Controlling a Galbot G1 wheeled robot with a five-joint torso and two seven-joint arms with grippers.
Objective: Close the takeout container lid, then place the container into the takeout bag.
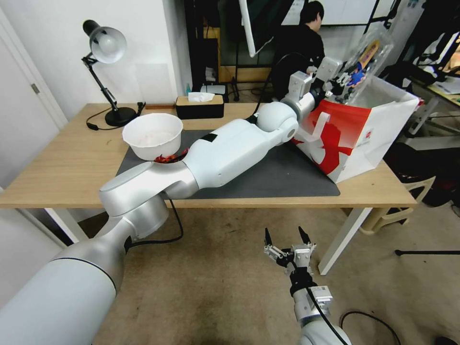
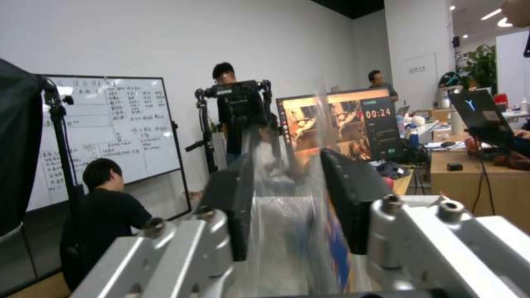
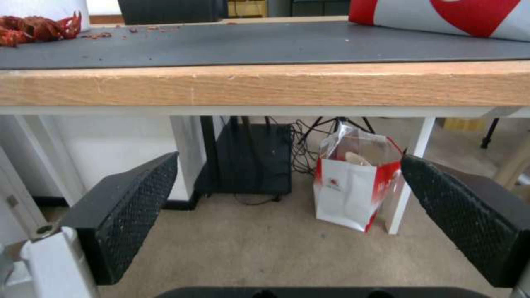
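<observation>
Wooden table (image 1: 72, 167) stretches across the office floor, a dark grey mat (image 1: 287, 177) laid over its middle. On the mat's right end sits the takeout bag (image 1: 364, 139), red and white, standing upright so its open mouth faces up, one flat white handle hanging over the red print. That long white arm reaches right across the table, past the large white bowl (image 1: 153, 135) standing at the mat's left corner with red crayfish scraps at its foot. Behind the bowl stand a black desk lamp (image 1: 106, 48) and a tissue box (image 1: 199, 106).

Up at the bag's mouth, the left gripper (image 1: 341, 79) is letting go of the takeout container (image 1: 366, 55) in the air, tilted, just above the opening; the wrist view shows both dark pads (image 2: 353, 194) parting, the clear plastic (image 2: 287, 215) blurred between them. Whether the lid is fully shut I cannot tell.

Down below the table edge hangs the right gripper (image 1: 287, 239), fingers (image 3: 130, 207) spread wide apart, holding nothing.
</observation>
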